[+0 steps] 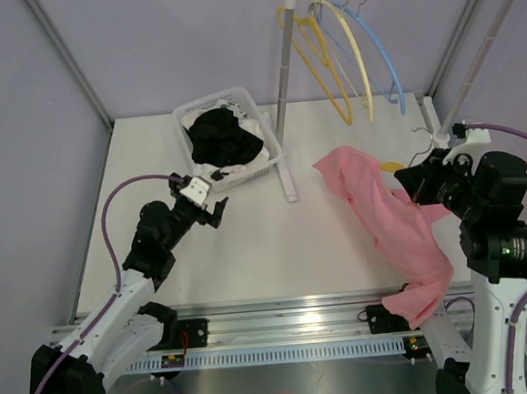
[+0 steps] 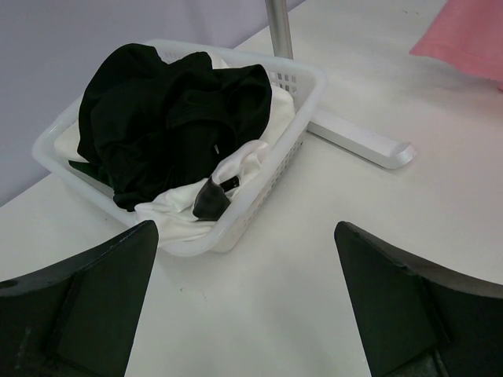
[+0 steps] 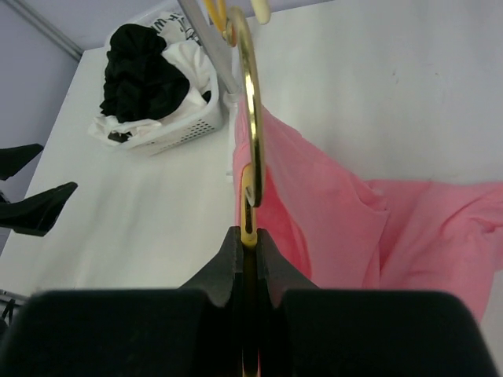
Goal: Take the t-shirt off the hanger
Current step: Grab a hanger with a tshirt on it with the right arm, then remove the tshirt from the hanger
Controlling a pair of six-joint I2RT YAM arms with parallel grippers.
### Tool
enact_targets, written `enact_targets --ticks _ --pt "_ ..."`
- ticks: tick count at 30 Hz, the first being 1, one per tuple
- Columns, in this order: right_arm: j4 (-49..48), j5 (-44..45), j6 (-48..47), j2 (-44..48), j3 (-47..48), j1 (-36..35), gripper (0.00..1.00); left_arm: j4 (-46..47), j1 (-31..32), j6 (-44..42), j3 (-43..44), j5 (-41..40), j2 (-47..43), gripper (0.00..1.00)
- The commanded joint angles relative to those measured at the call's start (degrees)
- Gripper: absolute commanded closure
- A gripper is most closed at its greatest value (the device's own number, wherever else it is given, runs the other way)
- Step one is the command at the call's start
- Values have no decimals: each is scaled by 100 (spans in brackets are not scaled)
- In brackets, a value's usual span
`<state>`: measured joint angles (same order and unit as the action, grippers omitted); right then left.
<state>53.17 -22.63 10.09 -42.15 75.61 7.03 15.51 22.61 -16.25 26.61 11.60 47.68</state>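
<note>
Got a basket (image 1: 212, 101) toward the back of the table (image 1: 276, 242), left of centre, clothes (image 1: 225, 136) piled in it. Rack pole (image 1: 284, 86) just right of that, foot running forward beside the basket. Spare hangers (image 1: 348, 53) up on the rail, back right. T-shirt (image 1: 389, 224) sprawled across the right half, near end drooping over the front edge. Hanger (image 3: 251, 118) at its right side, pinched in the right gripper (image 3: 250, 239). Left gripper (image 2: 245, 228) just in front of the basket.
</note>
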Motion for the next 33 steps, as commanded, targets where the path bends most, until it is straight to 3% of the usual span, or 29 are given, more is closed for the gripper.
enact_targets --ticks 1,16,24,29,33 --pt "-483 -794 -68 -275 59 -35 100 260 -2 -1 28 18 -13 1" --pt "-1088 -2059 90 -125 67 -44 100 277 -2 -1 20 36 -22 1" --pt "-1739 -3009 222 -609 374 -79 100 295 -2 -18 20 9 13 1" --pt "-2731 -3685 826 -707 568 -79 100 304 -2 -27 28 18 40 1" --pt "-2970 -3425 1197 -917 988 -79 100 304 6 -27 11 27 5 1"
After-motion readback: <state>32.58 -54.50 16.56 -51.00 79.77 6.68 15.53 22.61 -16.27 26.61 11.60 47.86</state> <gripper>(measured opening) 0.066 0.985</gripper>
